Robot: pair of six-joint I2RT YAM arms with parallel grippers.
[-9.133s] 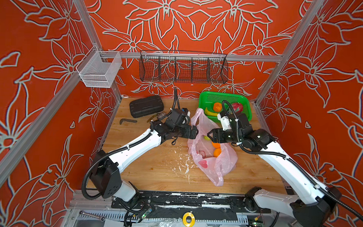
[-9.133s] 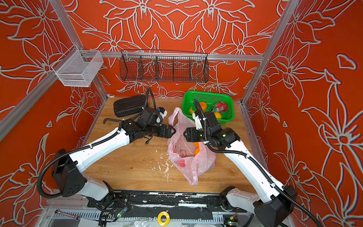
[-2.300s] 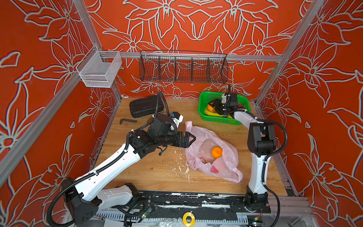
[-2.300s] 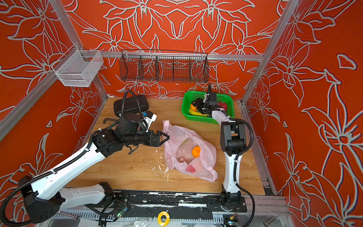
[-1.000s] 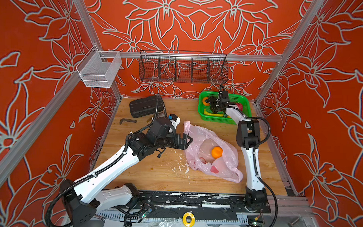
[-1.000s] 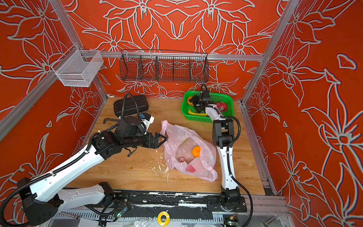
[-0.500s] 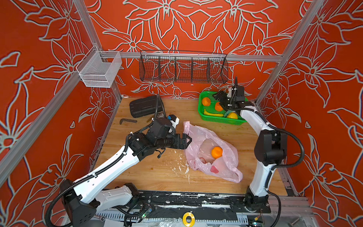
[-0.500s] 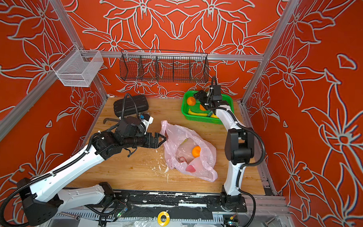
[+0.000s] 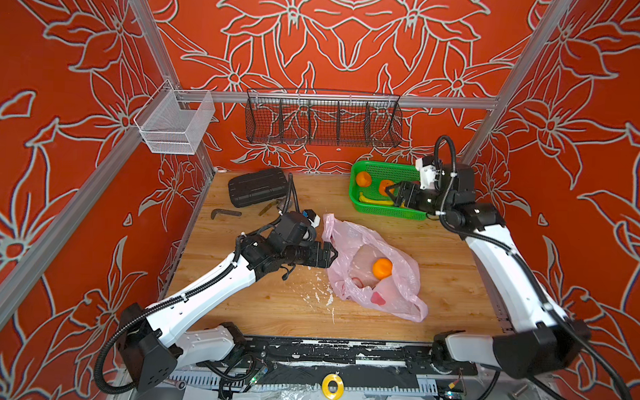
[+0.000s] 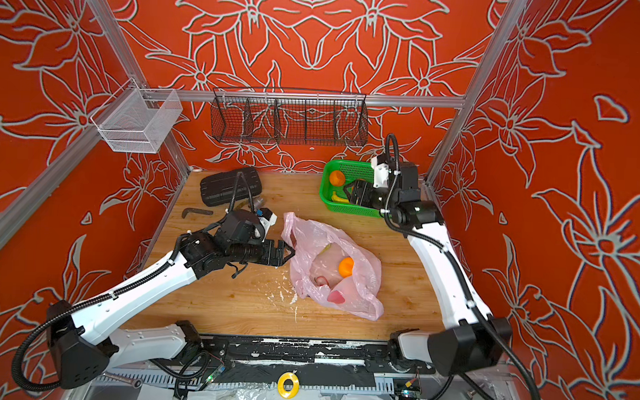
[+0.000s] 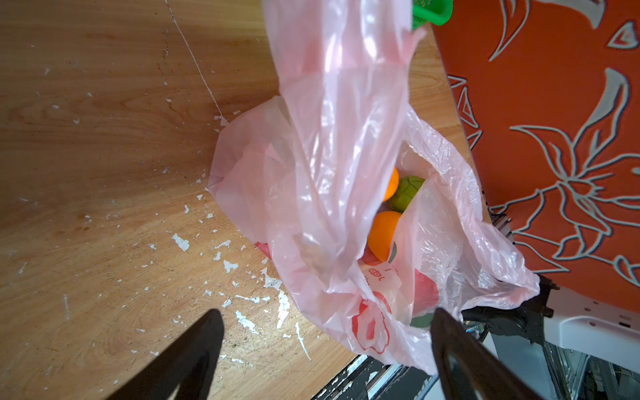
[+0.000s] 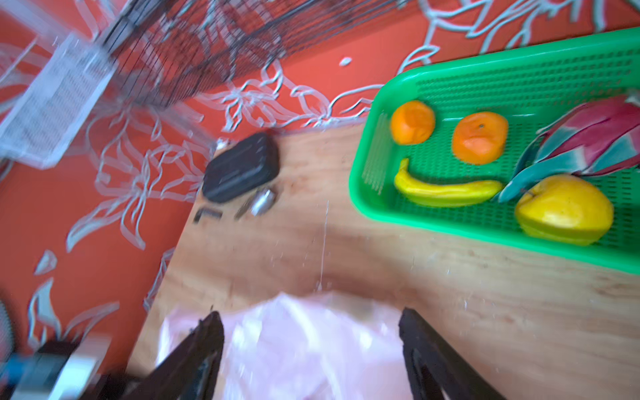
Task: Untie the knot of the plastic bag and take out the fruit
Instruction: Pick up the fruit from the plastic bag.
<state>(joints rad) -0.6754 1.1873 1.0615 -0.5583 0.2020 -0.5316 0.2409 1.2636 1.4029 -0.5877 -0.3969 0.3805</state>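
Note:
The pink plastic bag [image 9: 399, 295] [image 10: 359, 294] lies crumpled mid-table with its mouth gaping; no knot is in view. Inside it are fruit: an orange [image 9: 382, 267] [image 10: 346, 266], and in the left wrist view two oranges [image 11: 381, 235] and a round green fruit [image 11: 408, 192]. My left gripper [image 9: 329, 254] [image 10: 287, 254] [image 11: 323, 322] is open at the bag's left edge, the bag's printed part lying between its fingers. My right gripper [image 9: 390, 192] [image 10: 348, 194] [image 12: 311, 322] hangs open over the green basket [image 9: 384, 210] [image 12: 450, 83], empty.
The basket at the back right holds two oranges [image 12: 412, 121], a banana [image 12: 446, 190], a yellow fruit [image 12: 564, 207] and a dragon fruit [image 12: 588, 135]. A black case [image 9: 256, 186] and small tools [image 9: 224, 213] lie at the back left. White flakes [image 9: 319, 292] speckle the wood.
My right arm has swung out to the right and its gripper now points left over the basket's near side. The left arm and the bag have barely moved.

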